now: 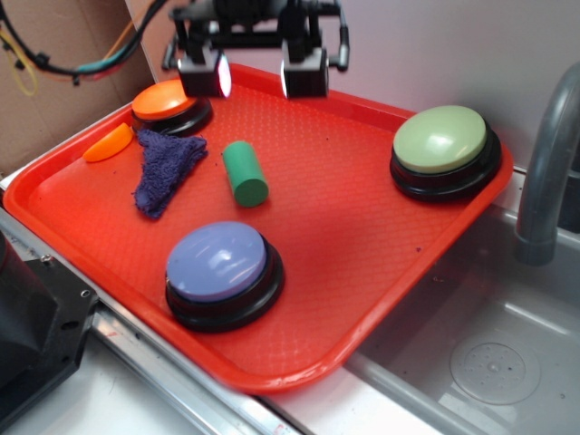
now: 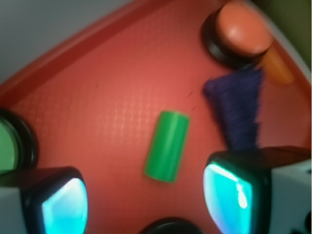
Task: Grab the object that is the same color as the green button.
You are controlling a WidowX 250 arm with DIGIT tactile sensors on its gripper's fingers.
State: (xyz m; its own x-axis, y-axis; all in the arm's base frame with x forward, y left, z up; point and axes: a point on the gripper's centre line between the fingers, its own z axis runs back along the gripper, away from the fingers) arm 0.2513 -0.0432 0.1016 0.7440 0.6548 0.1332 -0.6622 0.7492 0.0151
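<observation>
Red textured plastic tray (image 1: 381, 263): I log three domed buttons on black bases, no legible writing. Sage green button (image 1: 441, 140) at the right corner; exterior view alone shows the lavender one (image 1: 217, 263). Gripper (image 1: 254, 77) hangs spread, empty. Smooth green cylinder (image 1: 246, 173) lies mid-tray beside a purple cloth (image 1: 165, 168).
</observation>
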